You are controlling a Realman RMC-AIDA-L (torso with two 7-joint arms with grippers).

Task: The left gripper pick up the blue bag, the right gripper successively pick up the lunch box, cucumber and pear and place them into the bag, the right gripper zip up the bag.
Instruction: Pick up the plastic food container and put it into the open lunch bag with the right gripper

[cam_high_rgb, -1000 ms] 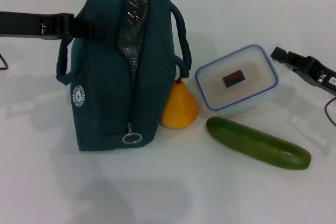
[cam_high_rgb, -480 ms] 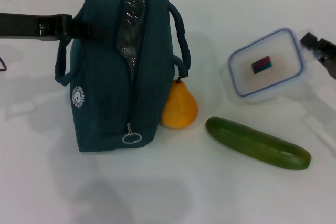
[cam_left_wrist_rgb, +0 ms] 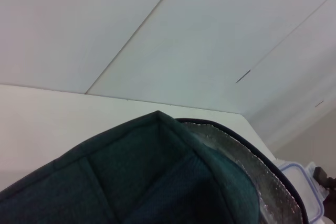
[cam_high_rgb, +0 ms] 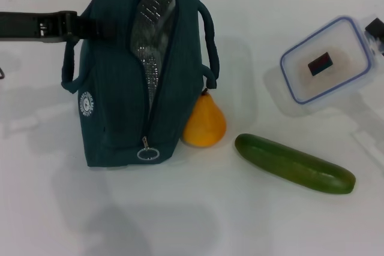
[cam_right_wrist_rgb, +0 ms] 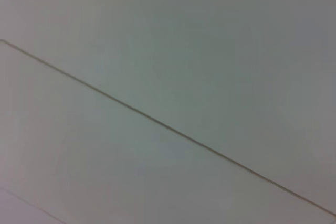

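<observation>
Nearest the robot, the cucumber [cam_high_rgb: 294,163] lies flat on the white table [cam_high_rgb: 192,220], its long axis running diagonally, free of any gripper. Just beyond it, the pear [cam_high_rgb: 204,122] stands upright with stem up, touching the right-hand side wall of the blue bag [cam_high_rgb: 120,100]. Bag stands upright on the table, zipper open along the top and partway down the near face; silver foil lining [cam_high_rgb: 150,34] exposed; ring zipper pull [cam_high_rgb: 147,153] hangs low on the near face; white round logo [cam_high_rgb: 86,104] on the left side panel. Right of the bag and well apart from it, the lunch box [cam_high_rgb: 327,64] sits tilted, lid with sticker facing the head camera, its shadow on the table below it, so it appears raised. The right gripper [cam_high_rgb: 376,30] shows only as a dark tip at the box's far right edge, apparently gripping that edge; finger spacing not visible. Farther back on the left, the left gripper [cam_high_rgb: 81,25] reaches in level and is closed on the bag's upper left side by the handle. Left wrist view shows the bag's top edge [cam_left_wrist_rgb: 157,166] close up with the lunch box rim [cam_left_wrist_rgb: 302,187] behind.
</observation>
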